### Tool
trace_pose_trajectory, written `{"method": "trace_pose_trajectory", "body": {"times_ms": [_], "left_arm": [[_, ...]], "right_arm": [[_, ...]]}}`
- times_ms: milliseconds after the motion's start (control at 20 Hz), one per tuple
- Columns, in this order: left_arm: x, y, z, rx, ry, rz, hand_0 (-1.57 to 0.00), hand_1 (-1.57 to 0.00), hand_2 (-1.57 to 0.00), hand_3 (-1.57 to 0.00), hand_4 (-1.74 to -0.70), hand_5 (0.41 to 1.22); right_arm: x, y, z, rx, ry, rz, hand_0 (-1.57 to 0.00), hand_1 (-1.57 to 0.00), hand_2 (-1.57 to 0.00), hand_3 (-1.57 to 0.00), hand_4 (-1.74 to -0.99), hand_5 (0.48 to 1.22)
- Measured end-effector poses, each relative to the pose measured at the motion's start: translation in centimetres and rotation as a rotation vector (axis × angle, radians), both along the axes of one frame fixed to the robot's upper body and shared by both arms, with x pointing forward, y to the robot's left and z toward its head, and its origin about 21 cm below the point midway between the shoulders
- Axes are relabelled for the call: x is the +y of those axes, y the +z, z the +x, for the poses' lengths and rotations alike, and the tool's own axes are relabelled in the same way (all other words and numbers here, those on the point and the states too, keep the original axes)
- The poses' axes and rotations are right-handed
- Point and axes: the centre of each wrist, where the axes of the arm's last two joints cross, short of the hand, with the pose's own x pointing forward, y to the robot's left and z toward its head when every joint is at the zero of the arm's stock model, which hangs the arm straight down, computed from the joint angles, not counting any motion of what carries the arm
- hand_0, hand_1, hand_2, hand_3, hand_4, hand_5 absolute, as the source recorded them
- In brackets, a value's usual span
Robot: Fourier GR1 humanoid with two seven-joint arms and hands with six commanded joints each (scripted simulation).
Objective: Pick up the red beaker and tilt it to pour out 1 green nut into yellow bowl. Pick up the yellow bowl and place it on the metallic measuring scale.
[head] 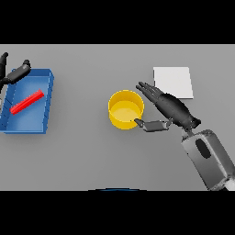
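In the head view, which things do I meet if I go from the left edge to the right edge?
left hand → blue tray holding the red beaker → yellow bowl → right hand, thumb by the bowl's rim, with the metallic measuring scale behind it.

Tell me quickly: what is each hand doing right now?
Left hand: open, holding nothing, over the blue tray.
Right hand: open, fingers straight, beside the yellow bowl.
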Motion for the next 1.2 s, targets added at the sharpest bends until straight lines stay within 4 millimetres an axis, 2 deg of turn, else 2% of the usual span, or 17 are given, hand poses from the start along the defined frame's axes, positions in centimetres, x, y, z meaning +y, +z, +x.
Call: {"method": "trace_pose_trajectory", "body": {"times_ms": [200,400,700,850,1050,1200], "left_arm": [[0.3,-0.1,-0.5,-0.006,-0.008,-0.004,0.00,0.00,0.00,0.00,-0.75,0.714],[0.2,-0.2,0.0,0.000,0.000,-0.018,0.00,0.00,0.00,0.00,-0.76,0.720],[0.4,-0.1,-0.1,-0.028,-0.014,-0.046,0.00,0.00,0.00,0.00,-0.79,0.728],[0.3,-0.1,0.0,-0.028,-0.010,-0.058,0.00,0.00,0.00,0.00,-0.80,0.727],[0.8,-0.3,-0.2,-0.036,-0.019,-0.053,0.00,0.00,0.00,0.00,-0.80,0.723],[0.5,-0.3,0.2,-0.029,-0.012,-0.063,0.00,0.00,0.00,0.00,-0.80,0.723]], "right_arm": [[1.2,0.8,1.4,-0.015,0.123,-0.178,0.00,0.00,0.00,0.00,-1.234,0.620],[2.8,1.8,2.2,-0.030,0.236,-0.320,0.00,0.00,0.00,0.00,-1.212,0.638],[4.1,0.9,3.0,-0.007,0.331,-0.416,0.00,0.00,0.00,0.00,-1.224,0.653],[4.7,-0.4,3.4,0.010,0.356,-0.456,0.00,0.00,0.00,0.00,-1.242,0.664],[4.7,-0.5,3.7,0.037,0.383,-0.500,0.00,0.00,0.00,0.00,-1.265,0.680],[5.4,-1.1,4.0,0.057,0.391,-0.526,0.00,0.00,0.00,0.00,-1.277,0.696]]}}
